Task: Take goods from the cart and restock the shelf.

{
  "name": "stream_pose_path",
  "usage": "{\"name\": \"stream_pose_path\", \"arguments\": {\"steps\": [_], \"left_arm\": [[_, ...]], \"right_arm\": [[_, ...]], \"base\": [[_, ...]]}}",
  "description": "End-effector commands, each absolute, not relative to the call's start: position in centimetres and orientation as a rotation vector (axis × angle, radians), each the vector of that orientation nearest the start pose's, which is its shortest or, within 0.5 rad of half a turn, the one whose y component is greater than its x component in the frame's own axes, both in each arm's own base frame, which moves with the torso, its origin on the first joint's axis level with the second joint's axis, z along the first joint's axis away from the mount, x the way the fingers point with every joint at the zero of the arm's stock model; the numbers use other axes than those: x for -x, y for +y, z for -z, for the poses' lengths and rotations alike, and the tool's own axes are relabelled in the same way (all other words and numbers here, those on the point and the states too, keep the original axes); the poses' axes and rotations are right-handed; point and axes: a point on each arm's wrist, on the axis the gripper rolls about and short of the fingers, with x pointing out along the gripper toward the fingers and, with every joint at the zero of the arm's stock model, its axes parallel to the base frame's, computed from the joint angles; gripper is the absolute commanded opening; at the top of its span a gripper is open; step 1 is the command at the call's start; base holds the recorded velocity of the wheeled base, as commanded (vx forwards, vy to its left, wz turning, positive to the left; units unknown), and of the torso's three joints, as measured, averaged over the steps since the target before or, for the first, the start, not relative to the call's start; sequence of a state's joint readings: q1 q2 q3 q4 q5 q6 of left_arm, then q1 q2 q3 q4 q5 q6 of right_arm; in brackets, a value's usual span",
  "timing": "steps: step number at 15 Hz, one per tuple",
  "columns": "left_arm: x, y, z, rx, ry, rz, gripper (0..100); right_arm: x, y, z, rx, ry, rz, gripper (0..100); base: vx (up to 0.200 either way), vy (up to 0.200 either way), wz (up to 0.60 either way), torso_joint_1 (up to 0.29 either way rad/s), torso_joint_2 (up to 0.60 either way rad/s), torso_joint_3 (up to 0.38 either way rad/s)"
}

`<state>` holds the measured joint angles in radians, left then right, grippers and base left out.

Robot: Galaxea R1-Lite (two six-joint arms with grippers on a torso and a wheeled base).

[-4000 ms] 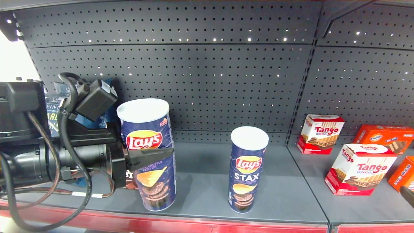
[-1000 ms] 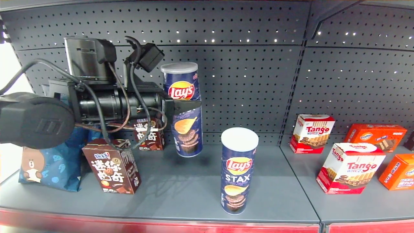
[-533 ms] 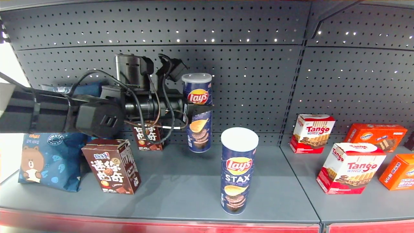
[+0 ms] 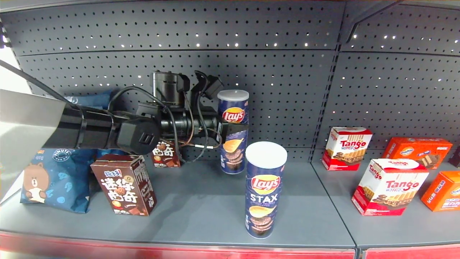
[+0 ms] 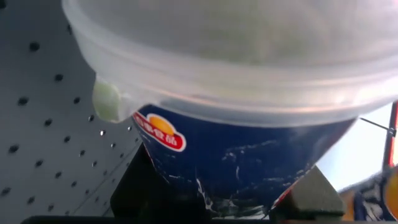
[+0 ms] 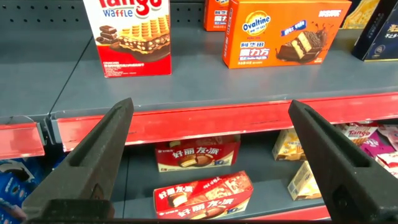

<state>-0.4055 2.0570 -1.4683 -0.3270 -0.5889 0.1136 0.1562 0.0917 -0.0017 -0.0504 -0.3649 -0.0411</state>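
My left gripper (image 4: 234, 128) is shut on a dark blue chips can (image 4: 233, 108) with a clear lid, gripping it around the middle and holding it upright. The can is at the back of the grey shelf (image 4: 201, 205), close to the pegboard, with its base at or just above the shelf surface. In the left wrist view the lid and blue body of the can (image 5: 249, 168) loom close between my left gripper's (image 5: 227, 202) fingers. A second, identical can (image 4: 266, 189) stands nearer the front, just to the right. My right gripper (image 6: 211, 162) is open and holds nothing, in front of the shelf's red edge.
Two brown cookie boxes (image 4: 124, 185) and a blue bear bag (image 4: 54, 183) stand left of the cans. Red-and-white waffle boxes (image 4: 390, 187) and orange boxes (image 4: 417, 151) fill the right bay. Open shelf floor lies between the cookie box and the front can.
My left arm has carried the can to the right and farther back, to just behind the standing can. Nothing else on the shelf has moved.
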Motion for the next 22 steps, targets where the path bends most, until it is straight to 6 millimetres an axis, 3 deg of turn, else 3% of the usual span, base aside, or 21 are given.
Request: {"name": "stream_pose_path", "arguments": {"steps": [1,8,22], "left_arm": [[-38.9,-18.4,-19.8,-0.078,0.227,1.010,0],[-40.4,-19.1,-17.8,-0.077,0.213,1.017,0],[-42.3,-20.3,-16.1,-0.078,0.213,1.023,0]], "right_arm": [[1.5,-1.1,-8.3,0.052,0.044,0.208,100],[1.5,-1.1,-8.3,0.052,0.046,0.208,100],[1.5,-1.1,-8.3,0.052,0.046,0.208,100]], "base": [[0.000,0.000,0.00,0.000,0.00,0.000],[0.000,0.000,0.00,0.000,0.00,0.000],[0.000,0.000,0.00,0.000,0.00,0.000]]}}
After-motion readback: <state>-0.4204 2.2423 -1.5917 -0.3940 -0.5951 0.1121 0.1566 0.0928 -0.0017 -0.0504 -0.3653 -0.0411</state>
